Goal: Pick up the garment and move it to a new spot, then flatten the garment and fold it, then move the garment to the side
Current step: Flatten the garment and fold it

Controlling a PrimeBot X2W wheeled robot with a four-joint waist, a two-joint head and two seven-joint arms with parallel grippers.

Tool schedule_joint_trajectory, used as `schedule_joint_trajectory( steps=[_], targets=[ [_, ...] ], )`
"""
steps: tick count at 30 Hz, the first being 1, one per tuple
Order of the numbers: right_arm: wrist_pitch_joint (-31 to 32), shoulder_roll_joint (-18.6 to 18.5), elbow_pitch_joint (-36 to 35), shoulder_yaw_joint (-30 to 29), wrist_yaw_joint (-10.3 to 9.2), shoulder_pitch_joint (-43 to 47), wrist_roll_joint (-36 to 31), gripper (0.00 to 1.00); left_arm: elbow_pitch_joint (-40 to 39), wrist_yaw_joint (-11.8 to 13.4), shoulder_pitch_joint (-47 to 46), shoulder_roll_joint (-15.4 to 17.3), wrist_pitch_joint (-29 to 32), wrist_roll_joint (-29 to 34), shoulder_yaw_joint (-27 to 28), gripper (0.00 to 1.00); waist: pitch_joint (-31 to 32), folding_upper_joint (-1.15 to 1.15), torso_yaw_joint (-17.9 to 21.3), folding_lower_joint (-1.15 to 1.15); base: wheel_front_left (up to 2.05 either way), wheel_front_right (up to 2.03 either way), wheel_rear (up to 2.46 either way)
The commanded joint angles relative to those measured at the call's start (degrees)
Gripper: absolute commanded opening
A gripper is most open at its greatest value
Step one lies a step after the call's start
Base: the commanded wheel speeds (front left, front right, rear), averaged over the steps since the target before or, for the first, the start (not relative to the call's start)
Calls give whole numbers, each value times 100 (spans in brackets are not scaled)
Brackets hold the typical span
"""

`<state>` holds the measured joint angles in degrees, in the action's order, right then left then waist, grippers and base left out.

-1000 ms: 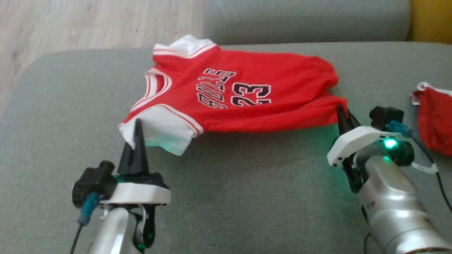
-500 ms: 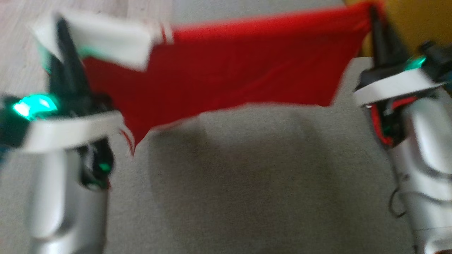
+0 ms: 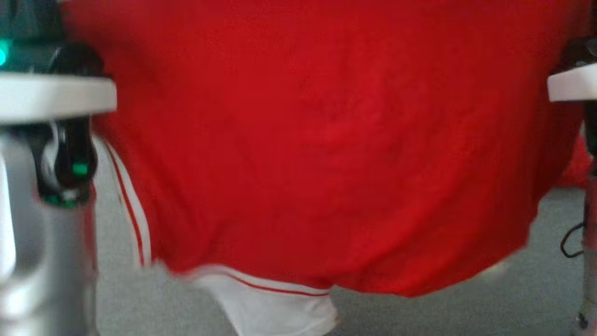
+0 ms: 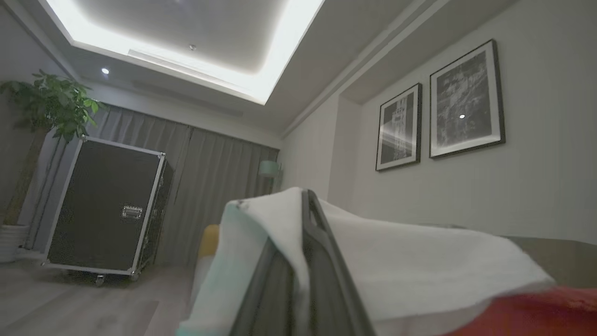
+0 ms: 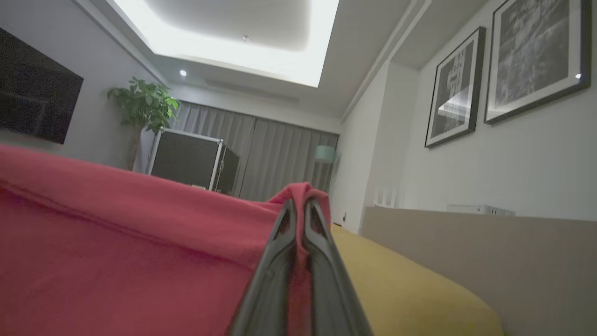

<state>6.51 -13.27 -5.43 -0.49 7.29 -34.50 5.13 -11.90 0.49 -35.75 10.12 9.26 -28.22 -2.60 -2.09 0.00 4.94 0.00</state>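
Note:
The garment (image 3: 326, 140), a red jersey with white striped trim, hangs spread out between my two raised arms, and its plain red back covers most of the head view. Its white sleeve (image 3: 275, 308) dangles at the bottom. In the left wrist view my left gripper (image 4: 308, 196) is shut on the garment's white sleeve (image 4: 396, 261). In the right wrist view my right gripper (image 5: 301, 203) is shut on a bunched red corner of the garment (image 5: 116, 233). Both pairs of fingers point upward into the room.
The grey sofa cushion (image 3: 443, 312) lies below the hanging cloth. A yellow cushion (image 5: 410, 289) and the sofa back (image 5: 466, 247) are to the right. A black wheeled case (image 4: 107, 205) and a potted plant (image 5: 140, 102) stand across the room.
Both grippers have risen with the garment, lifting it off the cushion where it lay flat. It now hangs right in front of the head camera, whose view has also shifted.

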Motion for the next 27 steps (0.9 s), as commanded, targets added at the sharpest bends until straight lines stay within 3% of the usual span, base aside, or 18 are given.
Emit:
schedule_joint_trajectory(
  steps=[1, 5, 8, 11, 16, 20, 27],
  targets=[
    [108, 19, -22, 111, 20, -321, 48, 0, 86, -58, -574, 275, 52, 21, 156, 0, -484, 0, -18, 0, 0, 0, 0],
    [273, -86, 884, 350, 20, -1120, 138, 0, 1421, -269, -1502, 469, 131, 97, 26, 0, -1128, 0, -55, 0, 0, 0, 0],
    [59, -235, 1860, 715, 20, -1982, 63, 0, 2400, -442, -2306, 640, -1, 268, -112, 0, -1487, 0, -53, 0, 0, 0, 0],
    [-472, -283, 2782, 798, 20, -2919, -124, 0, 3178, -527, -3190, 733, -383, 448, -188, 0, -1737, 0, -105, 0, 0, 0, 0],
    [-1456, -163, 4022, 455, 20, -3944, -677, 0, 4220, -642, -4201, 743, -1051, 614, -355, 0, -1908, 0, -220, 0, 0, 0, 0],
    [-1878, -56, 4813, 318, 20, -4073, -947, 0, 4833, -736, -4312, 707, -1416, 671, -655, 0, -1912, 0, -299, 0, 0, 0, 0],
    [-2079, -58, 5676, 511, 20, -3551, -956, 0, 5337, -791, -3567, 632, -1769, 484, -1132, 0, -1800, 0, -388, 0, 0, 0, 0]
  ],
)
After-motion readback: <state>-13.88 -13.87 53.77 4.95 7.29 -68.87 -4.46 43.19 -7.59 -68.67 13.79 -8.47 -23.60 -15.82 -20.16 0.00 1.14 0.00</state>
